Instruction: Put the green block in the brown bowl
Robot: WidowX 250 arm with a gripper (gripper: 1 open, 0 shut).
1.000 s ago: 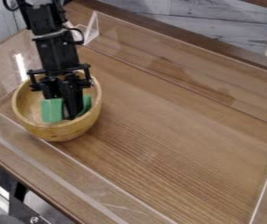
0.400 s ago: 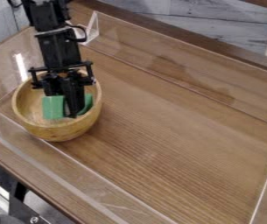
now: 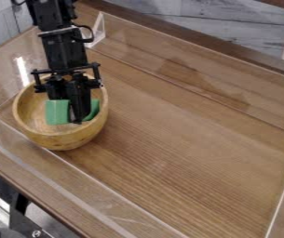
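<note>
The brown bowl stands on the wooden table at the left. Inside its hollow is the green block, with bright green showing on both sides of the black fingers. My gripper reaches steeply down into the bowl from above, and its jaws are closed on the block. The block's lower end and the fingertips sit low in the hollow, in plain view above the near rim. I cannot tell whether the block touches the bowl's bottom.
The wooden tabletop stretches to the right of the bowl. Clear plastic walls line its edges, low along the front and left. A small white post stands just behind the bowl on the left.
</note>
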